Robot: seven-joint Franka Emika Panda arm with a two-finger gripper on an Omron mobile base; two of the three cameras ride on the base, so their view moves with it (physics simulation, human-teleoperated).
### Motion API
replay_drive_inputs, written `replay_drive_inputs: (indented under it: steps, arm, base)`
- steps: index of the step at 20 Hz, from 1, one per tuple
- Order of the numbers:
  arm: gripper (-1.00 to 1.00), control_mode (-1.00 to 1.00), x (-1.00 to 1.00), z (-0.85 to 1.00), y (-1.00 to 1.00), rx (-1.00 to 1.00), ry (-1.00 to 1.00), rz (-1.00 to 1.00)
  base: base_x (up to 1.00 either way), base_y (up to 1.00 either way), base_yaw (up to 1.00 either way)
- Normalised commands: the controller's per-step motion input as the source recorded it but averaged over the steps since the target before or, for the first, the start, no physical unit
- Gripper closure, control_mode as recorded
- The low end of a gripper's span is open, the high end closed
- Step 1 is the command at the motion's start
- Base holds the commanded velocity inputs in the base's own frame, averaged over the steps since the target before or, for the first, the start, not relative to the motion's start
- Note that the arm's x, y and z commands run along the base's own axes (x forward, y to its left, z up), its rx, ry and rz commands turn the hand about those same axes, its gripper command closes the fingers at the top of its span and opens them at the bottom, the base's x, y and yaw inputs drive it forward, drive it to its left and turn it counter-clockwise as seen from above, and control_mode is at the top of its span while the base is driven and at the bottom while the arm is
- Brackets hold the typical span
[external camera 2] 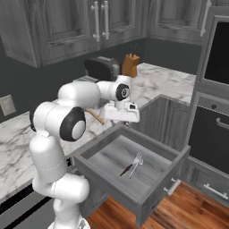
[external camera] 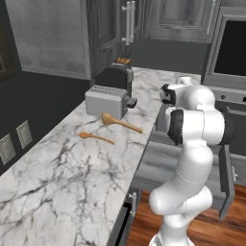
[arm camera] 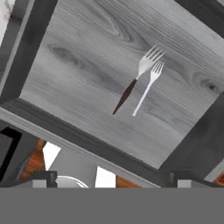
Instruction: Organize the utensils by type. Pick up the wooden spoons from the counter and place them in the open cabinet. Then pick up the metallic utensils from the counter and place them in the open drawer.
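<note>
The robot arm (external camera: 192,158) is rising closest to the base cameras, bending forward so that its hand is hanging over the open drawer (external camera 2: 176,167). The gripper (external camera 2: 127,117) is sitting just above the drawer's back left corner, and its jaws are standing spread wide with nothing between them.

Looking straight down from the hand, two forks are lying on the drawer's grey wood-grain floor. A fork with a dark brown handle (arm camera: 136,78) is resting side by side with an all-silver fork (arm camera: 148,87); their tines are lying close together and may be touching, while the handles are angling slightly apart. From the right base view the same pair is showing near the middle of the drawer floor.

On the white marble desk (external camera: 57,178), the two wooden spoons are lying in front of a silver toaster (external camera: 108,100). The larger wooden spoon (external camera: 120,122) is sitting nearer the toaster, and the slimmer wooden spoon (external camera: 96,138) is lying just beside it, apart from it. A black toaster (external camera: 115,77) is standing behind the silver one. A wooden knife block (external camera 2: 130,65) is standing further along the desk.
</note>
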Motion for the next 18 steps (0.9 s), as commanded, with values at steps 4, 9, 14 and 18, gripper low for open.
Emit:
replay_drive_inputs:
  steps: [4,9,14,18]
  arm:
    - [-1.0,-1.0,-0.02,-0.06,0.11,0.0,-0.03,0.72]
    - [-1.0,-1.0,0.0,0.0,0.14,0.15,-0.19,0.47]
    - [-1.0,-1.0,0.0,0.0,0.01,0.31,-0.22,0.28]
    - [-1.0,-1.0,0.04,0.0,0.12,0.22,-0.07,0.15]
  base:
    - [0.0,0.0,0.0]
    - [0.0,0.0,0.0]
    - [0.0,0.0,0.0]
    - [0.0,0.0,0.0]
